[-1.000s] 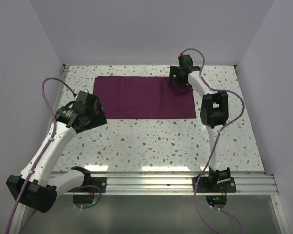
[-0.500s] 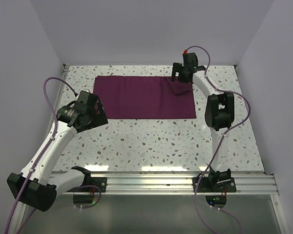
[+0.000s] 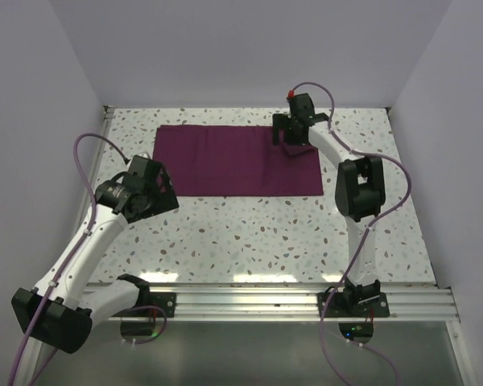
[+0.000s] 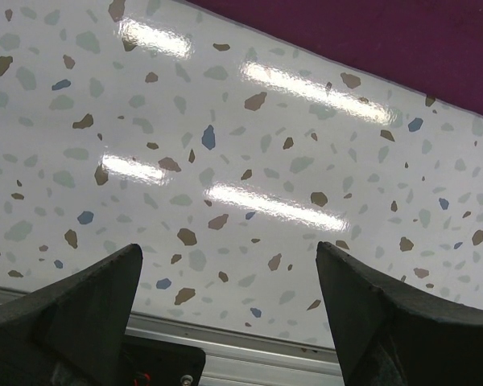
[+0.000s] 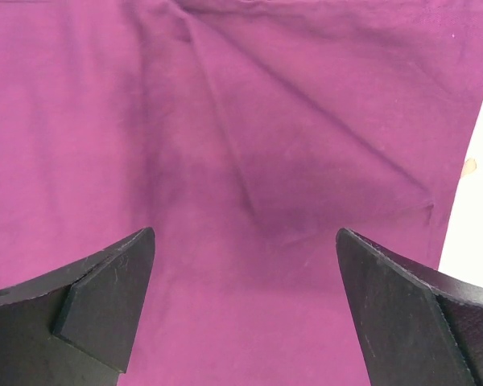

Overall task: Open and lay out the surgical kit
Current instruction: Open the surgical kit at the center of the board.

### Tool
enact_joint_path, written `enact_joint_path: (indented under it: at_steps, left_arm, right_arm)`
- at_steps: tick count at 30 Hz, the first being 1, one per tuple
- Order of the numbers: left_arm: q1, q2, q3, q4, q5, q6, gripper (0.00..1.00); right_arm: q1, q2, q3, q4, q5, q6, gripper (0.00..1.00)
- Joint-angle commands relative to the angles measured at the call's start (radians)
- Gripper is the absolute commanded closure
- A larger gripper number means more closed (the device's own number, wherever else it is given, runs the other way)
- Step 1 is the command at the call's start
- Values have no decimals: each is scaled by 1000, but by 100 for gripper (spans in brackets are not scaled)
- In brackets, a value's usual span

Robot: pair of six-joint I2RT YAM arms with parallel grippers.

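Since the right gripper [image 5: 245, 310] has been drawn left above the folded far-right flap [image 5: 322, 173] of the cloth wrap [image 3: 217, 165], released and empty like the left gripper [image 4: 229, 314], unfolding is judged unfinished.

Links: white tubular arm links [image 3: 84, 253]
Joints: black joint housings [image 3: 357, 186]
Cables: purple looped cables [image 3: 74, 157]
Fingers: black wedge-shaped fingers [image 4: 72, 314]

**Cloth wrap** [image 3: 225, 161]: in the overhead view its far right corner is covered by the right pincer [image 3: 290, 135]. Whether anything lies beneath the cloth cannot be told.
**Right wrist view:** the cloth is cut off at the top, left and bottom edges. Both fingers [image 5: 88, 314] are cut off at the bottom edge.
**Left wrist view:** only a strip of cloth shows along the top edge. The left pincer [image 4: 229, 248] is cut off at the bottom edge.
**Purple cable** [image 3: 22, 354]: it runs off the overhead view's bottom edge.
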Motion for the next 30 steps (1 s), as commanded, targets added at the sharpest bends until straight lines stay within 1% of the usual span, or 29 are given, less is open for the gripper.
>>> enact_joint_path:
  at_steps: [1, 9, 13, 14, 16, 17, 18, 19, 21, 22, 27, 28, 30]
  left_arm:
    - [-7, -37, -4, 12, -5, -18, 7]
    - [-5, -69, -8, -27, -23, -19, 7]
    - [-7, -82, -16, -38, -30, -15, 7]
    - [-7, -86, -16, -40, -30, -13, 7]
    - [-7, -91, -21, -46, -31, -8, 7]
    - [-5, -95, -28, -46, -33, -10, 7]
    - [-5, -97, -33, -46, -33, -5, 7]
    - [-5, -101, -38, -44, -31, -2, 7]
    - [-5, -103, -47, -43, -30, 2, 7]
    - [-5, -103, -47, -43, -30, 5, 7]
    - [-5, -100, -53, -37, -30, 22, 7]
    - [-5, -100, -54, -35, -30, 30, 7]
    - [-5, -98, -51, -31, -30, 36, 7]
  right_arm:
    - [8, 65, 70, -60, 71, -37, 2]
    - [27, 160, 147, -116, 185, -43, 7]
    - [25, 174, 165, -129, 228, -40, 21]
    - [27, 175, 166, -130, 236, -40, 28]
    - [27, 175, 162, -132, 254, -37, 34]
    - [27, 177, 161, -127, 256, -36, 41]
    - [27, 178, 159, -127, 257, -34, 45]
    - [25, 181, 158, -127, 259, -33, 53]
    - [27, 187, 159, -136, 262, -30, 59]
    - [27, 191, 158, -140, 260, -28, 65]
    - [27, 180, 138, -140, 263, -22, 82]
    - [27, 181, 139, -143, 263, -22, 88]
    - [28, 183, 147, -153, 268, -23, 94]
